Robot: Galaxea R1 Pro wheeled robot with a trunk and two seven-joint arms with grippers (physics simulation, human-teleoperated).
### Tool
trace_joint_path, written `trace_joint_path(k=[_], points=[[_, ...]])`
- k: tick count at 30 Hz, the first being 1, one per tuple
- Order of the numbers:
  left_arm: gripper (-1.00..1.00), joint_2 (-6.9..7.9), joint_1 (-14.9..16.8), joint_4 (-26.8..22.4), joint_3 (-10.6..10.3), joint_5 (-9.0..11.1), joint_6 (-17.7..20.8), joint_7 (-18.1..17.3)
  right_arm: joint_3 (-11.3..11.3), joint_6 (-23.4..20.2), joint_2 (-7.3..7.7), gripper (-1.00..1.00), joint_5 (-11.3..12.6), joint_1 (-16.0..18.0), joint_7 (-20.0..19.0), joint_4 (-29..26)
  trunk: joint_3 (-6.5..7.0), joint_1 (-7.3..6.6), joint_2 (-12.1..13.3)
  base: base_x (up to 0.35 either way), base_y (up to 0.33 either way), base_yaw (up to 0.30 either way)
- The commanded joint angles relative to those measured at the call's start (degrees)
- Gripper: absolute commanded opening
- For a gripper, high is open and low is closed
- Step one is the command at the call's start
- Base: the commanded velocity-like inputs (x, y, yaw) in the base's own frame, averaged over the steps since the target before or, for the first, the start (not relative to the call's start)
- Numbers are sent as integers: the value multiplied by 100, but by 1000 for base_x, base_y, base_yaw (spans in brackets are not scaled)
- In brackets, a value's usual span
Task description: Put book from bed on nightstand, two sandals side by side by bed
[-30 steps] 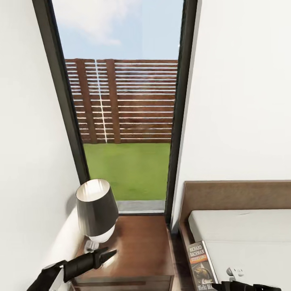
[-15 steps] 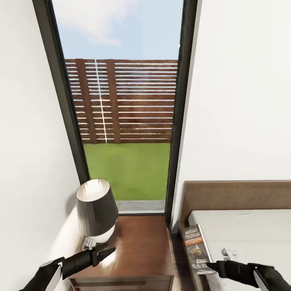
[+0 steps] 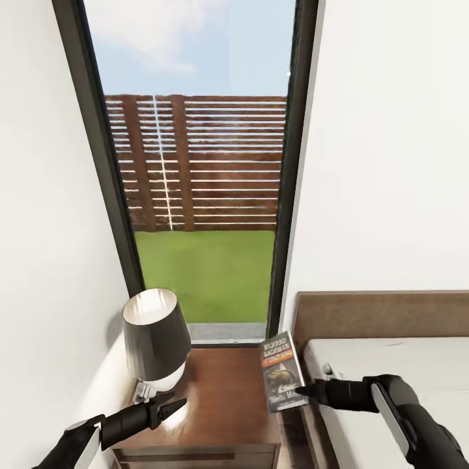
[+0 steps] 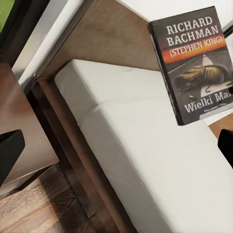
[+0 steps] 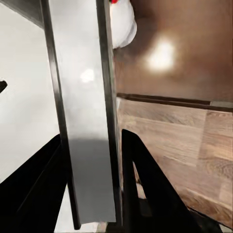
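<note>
I am working beside the large low bed (image 3: 391,365) with its plain light-grey mattress and dark brown frame, and I am carrying the thick dark hardcover book (image 3: 282,381) with the orange band toward the small glossy dark-brown nightstand (image 3: 221,404). My right gripper (image 3: 305,393) is clamping the book at its lower edge, and the book is hanging above the gap between nightstand and bed. To do this step well, I judge that I am needing to carry it fully over the bare wood, well apart from the dark-shaded lamp (image 3: 156,342), then lower it flat before releasing. My left gripper (image 3: 174,407) is hovering over the nightstand's front, fingers spread wide and holding nothing. The nightstand is bearing the lamp.
</note>
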State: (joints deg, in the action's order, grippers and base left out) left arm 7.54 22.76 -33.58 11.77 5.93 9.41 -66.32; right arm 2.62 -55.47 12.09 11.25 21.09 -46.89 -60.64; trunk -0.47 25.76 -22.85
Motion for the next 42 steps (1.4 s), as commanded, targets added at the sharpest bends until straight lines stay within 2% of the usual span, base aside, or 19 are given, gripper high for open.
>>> trace_joint_path(k=[1,2,4,6,8,9,12,13,14,15,17,22,37,42], points=[[100,-1,1,0,8,24,61,-24,21,-39,-301,-100,30,12,-10,21,-4,2,-7,0,0,0],[100,0,1,0,8,26,61,-26,20,-63,-538,-100,67,17,-9,62,-4,2,-7,0,0,0],[100,-2,1,0,4,24,61,-24,24,-83,-779,-100,100,31,-10,198,-4,2,-7,0,0,0],[100,-9,1,4,-3,23,61,-23,26,-96,-930,-100,126,49,-13,489,-4,2,-7,0,0,0],[100,-32,1,7,-3,22,61,-24,27,-105,-996,-100,186,67,-18,701,-4,2,-7,0,0,0],[100,-39,1,6,0,22,61,-26,27,-108,-1012,-100,266,71,-20,752,-4,2,-7,0,0,0],[100,-43,1,10,10,22,61,-31,28,-112,-1027,-100,708,77,-172,814,-4,2,-7,0,0,0],[100,-42,1,16,17,25,61,-35,28,-113,-1030,-100,1050,78,-434,835,-4,2,-7,0,0,0],[100,-42,1,18,19,26,61,-34,28,-113,-1029,-100,1151,78,-538,838,-4,2,-7,0,0,0],[100,-42,1,21,22,28,61,-33,26,-113,-1016,-100,1318,79,-779,833,-4,2,-7,0,0,0],[100,-42,1,24,25,30,61,-31,22,-109,-1000,-100,1492,79,-1166,825,-4,2,-7,0,0,0],[100,-42,1,26,26,31,54,-35,41,-87,-991,-100,1579,79,-1398,837,-4,2,-7,0,0,0],[100,-42,-3,36,27,36,52,-20,84,-61,-1042,-100,1604,79,-1419,905,-4,2,-7,0,0,0],[100,-42,-5,36,26,35,52,-13,78,-61,-1042,-100,1608,79,-1415,909,-4,2,-7,202,0,0]])
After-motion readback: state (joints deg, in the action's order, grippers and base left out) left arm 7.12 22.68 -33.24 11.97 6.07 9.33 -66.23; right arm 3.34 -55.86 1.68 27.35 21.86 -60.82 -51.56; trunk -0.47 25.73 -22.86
